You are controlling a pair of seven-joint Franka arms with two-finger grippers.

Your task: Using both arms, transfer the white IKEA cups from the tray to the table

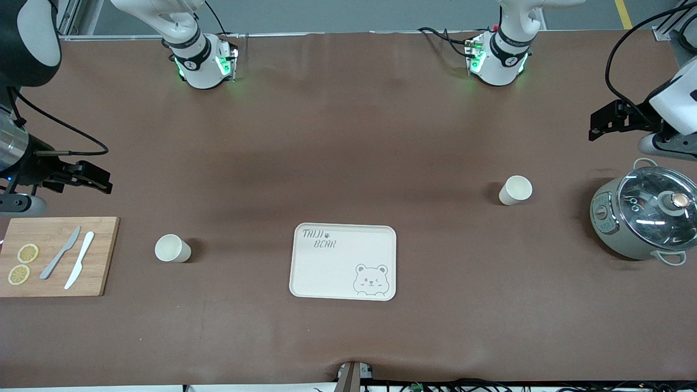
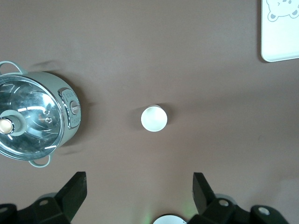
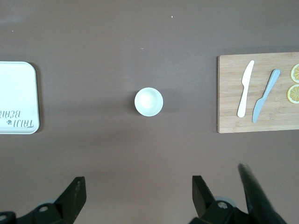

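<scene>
At the front view's left edge the right gripper hangs with fingers spread wide, holding nothing, above a wooden cutting board. One smooth tapered white cup stands lower left of centre. The rounded cream tray sits lower centre. The other white cup stands right of centre, beside a glass-lidded pot. The left gripper hovers wide open and empty at upper right.

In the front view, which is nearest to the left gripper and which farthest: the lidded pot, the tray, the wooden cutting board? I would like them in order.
Counted from the left gripper, raised at the left arm's end of the table:
1. Lidded pot, at the same end of the table.
2. Tray, at the table's middle.
3. Wooden cutting board, at the right arm's end.
</scene>
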